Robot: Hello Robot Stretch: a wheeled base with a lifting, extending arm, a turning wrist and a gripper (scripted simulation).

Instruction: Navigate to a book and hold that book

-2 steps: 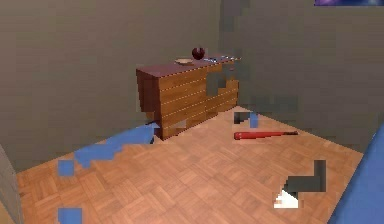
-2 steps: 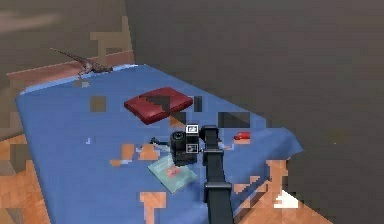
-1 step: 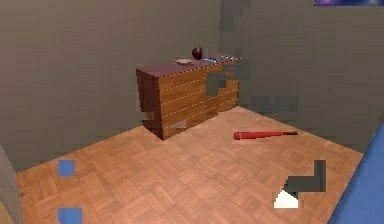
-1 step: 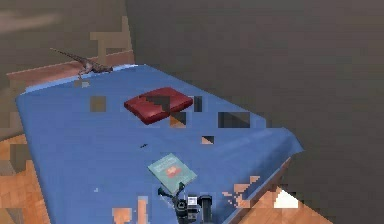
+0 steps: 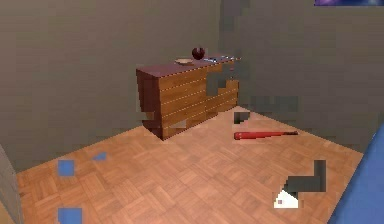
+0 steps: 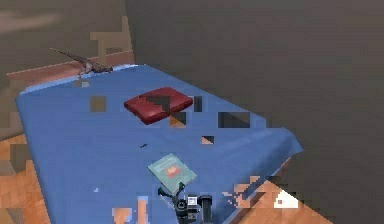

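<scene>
A dark red pillow (image 6: 158, 104) lies flat on the blue bed (image 6: 80, 130), a little beyond its middle. Nearer, a small teal-green book (image 6: 172, 168) with a red mark on its cover lies on the same cover. At the arm side view's bottom edge the gripper (image 6: 190, 206) shows as a small dark body with white marks, just below the teal-green book. I cannot tell whether it holds anything, since the bed lies behind it.
A wooden dresser (image 5: 185, 98) stands in the far corner, with a dark red round thing (image 5: 198, 52) and a flat dish (image 5: 185, 62) on top. A red bat (image 5: 265, 135) lies on the parquet. The bed's blue corner (image 5: 362, 190) reaches in at the forward view's right. A thin dark thing (image 6: 88, 63) lies by the bed's far left end.
</scene>
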